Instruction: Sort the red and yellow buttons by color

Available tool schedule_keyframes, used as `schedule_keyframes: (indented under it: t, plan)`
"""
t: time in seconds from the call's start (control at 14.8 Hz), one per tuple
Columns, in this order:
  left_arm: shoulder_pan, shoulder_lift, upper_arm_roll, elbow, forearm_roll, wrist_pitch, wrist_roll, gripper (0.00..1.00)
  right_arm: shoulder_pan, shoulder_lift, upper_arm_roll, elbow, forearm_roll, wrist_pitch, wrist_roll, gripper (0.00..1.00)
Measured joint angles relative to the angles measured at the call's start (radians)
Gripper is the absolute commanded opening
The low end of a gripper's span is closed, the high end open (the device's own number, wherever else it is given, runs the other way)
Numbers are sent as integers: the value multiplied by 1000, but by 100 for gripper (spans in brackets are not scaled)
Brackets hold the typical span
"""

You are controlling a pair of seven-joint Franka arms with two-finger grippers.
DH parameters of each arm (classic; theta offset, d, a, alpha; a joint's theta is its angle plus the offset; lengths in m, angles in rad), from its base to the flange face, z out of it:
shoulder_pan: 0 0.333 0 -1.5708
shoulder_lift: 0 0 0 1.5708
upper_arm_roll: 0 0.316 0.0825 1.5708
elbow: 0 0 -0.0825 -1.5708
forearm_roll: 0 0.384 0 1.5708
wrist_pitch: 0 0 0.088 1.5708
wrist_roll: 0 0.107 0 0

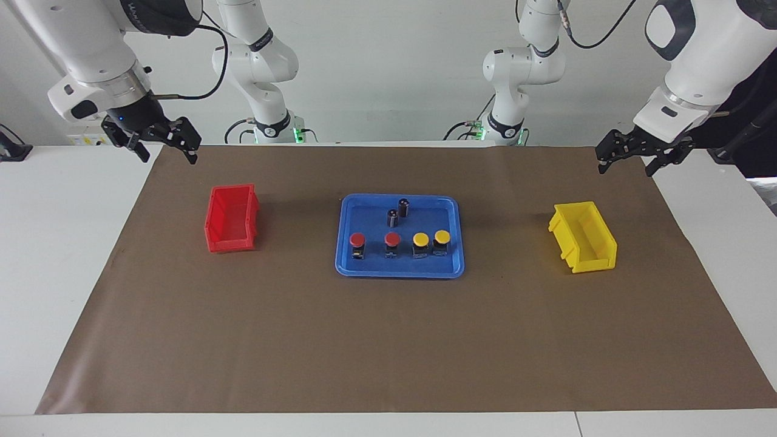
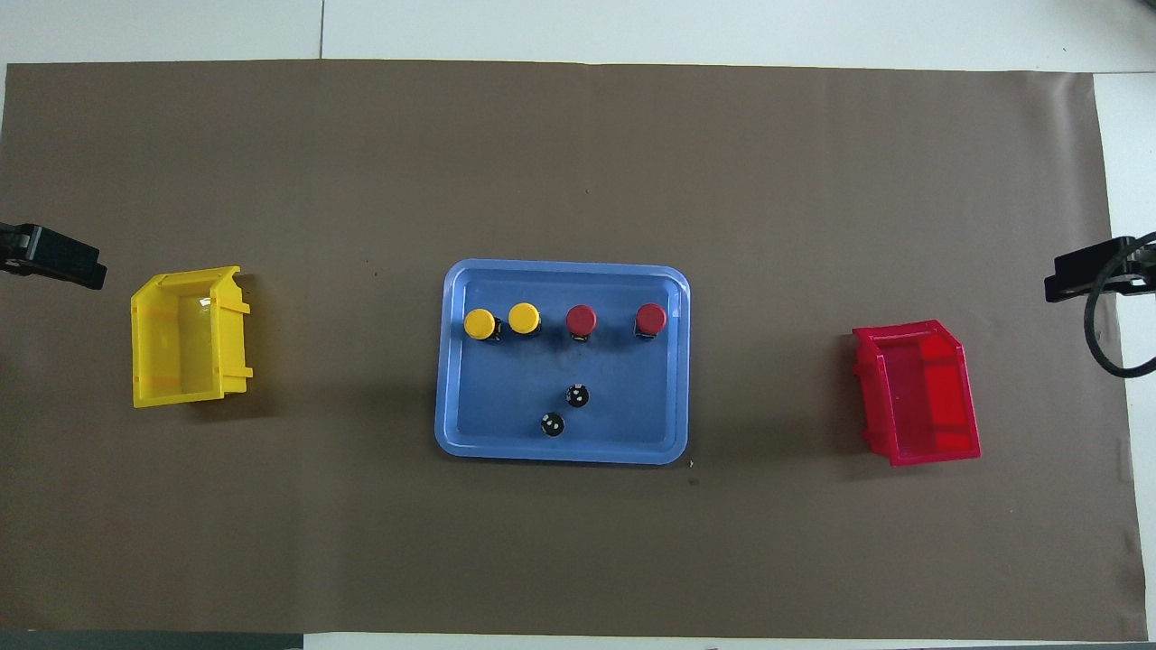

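Observation:
Four buttons stand in a row in a blue tray (image 1: 346, 267) at the table's middle. Two have red caps (image 1: 357, 240) (image 1: 393, 240) and stand toward the right arm's end. Two have yellow caps (image 1: 420, 240) (image 1: 442, 237) and stand toward the left arm's end. In the overhead view the yellow ones (image 2: 480, 323) (image 2: 524, 318) and the red ones (image 2: 581, 320) (image 2: 650, 318) show in the same tray (image 2: 447, 361). My right gripper (image 1: 167, 149) is open and empty, raised over the brown mat's side edge beyond the red bin. My left gripper (image 1: 626, 162) is open and empty over the mat's opposite side edge, near the yellow bin. Both arms wait.
Two small dark cylinders (image 1: 393, 217) (image 1: 403, 207) stand in the tray, nearer to the robots than the buttons. An empty red bin (image 1: 230, 244) sits toward the right arm's end. An empty yellow bin (image 1: 592, 262) sits toward the left arm's end. A brown mat (image 1: 388, 340) covers the table.

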Motion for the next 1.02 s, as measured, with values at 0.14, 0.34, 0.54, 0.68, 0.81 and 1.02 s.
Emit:
schedule_keyframes:
  t: [0.14,0.34,0.54,0.68,0.81,1.02]
  plan:
    - [6,-8,1,-16,0,6,0,100,0,0,0,0,0,0,0,100]
    - [8,-16,1,-26,-2,15,0,100,0,0,0,0,0,0,0,100]
    - [17,-18,1,-29,-3,33,-1,100,0,0,0,0,0,0,0,100]
    - [21,-18,1,-34,-4,44,-1,100,1,0,0,0,1,9,0,100]
    - [22,-19,1,-46,-4,63,-2,100,1,0,0,0,1,16,0,100]
    - [22,-30,1,-82,-4,96,-2,100,0,0,0,0,1,17,0,100]
